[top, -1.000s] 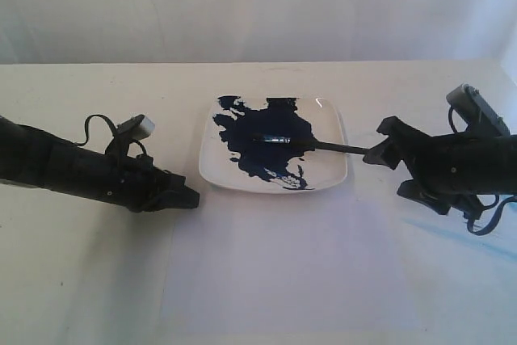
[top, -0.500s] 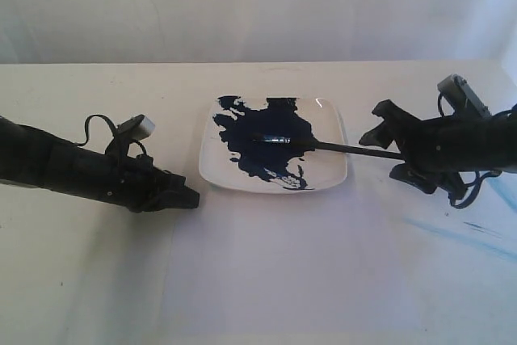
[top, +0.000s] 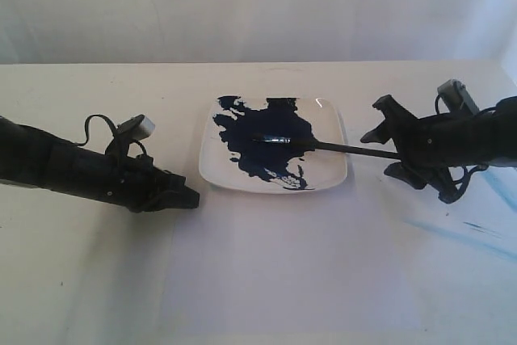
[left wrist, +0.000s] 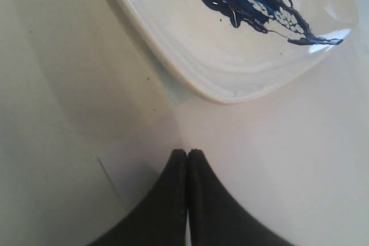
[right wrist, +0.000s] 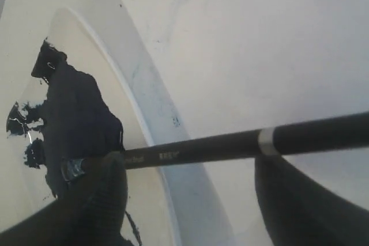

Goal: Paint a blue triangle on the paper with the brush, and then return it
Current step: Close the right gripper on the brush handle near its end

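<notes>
Looking over a cream table [top: 81, 86] carrying the paper [top: 307, 272], spreading in front of a square white plate [top: 329, 166]. Seeing the brush [top: 323, 145] lying tip-down in the plate's navy paint splash [top: 250, 159], handle jutting past the rim. Noting the right claw [right wrist: 189, 171] spreading either side of that handle, not pinching it, and the left claw [left wrist: 188, 154] pressing together near the plate.

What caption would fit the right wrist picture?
Open right gripper at the brush, whose tip rests in dark paint on the white plate.
</notes>
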Tool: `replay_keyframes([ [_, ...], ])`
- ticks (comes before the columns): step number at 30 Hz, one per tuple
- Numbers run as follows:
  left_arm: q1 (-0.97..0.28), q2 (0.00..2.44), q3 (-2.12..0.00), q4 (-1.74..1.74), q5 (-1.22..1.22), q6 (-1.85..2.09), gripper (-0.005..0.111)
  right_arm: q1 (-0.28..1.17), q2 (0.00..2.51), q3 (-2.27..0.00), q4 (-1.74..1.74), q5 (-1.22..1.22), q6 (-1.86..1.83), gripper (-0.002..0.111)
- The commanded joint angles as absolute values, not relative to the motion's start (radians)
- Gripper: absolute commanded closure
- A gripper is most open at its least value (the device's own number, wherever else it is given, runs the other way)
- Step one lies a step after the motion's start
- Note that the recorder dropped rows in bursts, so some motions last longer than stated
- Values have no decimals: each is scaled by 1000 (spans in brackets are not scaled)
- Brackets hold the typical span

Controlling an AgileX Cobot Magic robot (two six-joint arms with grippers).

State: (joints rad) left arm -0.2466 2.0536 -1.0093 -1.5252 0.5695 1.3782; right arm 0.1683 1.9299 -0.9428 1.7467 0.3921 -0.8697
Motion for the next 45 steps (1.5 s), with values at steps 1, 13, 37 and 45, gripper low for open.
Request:
replay_keyframes([
  [1,-253,2070,-1003,-1525,567,1369,107,156,1940,-968,1744,360,-823,56],
  [13,-253,2070,-1003,-1525,567,1369,107,156,2000,-1029,1744,362,-753,56],
  [37,-253,2070,-1003,-1525,567,1369,107,156,2016,-1073,1744,302,-692,70],
  [45,-253,2070,-1003,-1525,567,1369,107,156,2024,-1089,1744,283,-669,70],
])
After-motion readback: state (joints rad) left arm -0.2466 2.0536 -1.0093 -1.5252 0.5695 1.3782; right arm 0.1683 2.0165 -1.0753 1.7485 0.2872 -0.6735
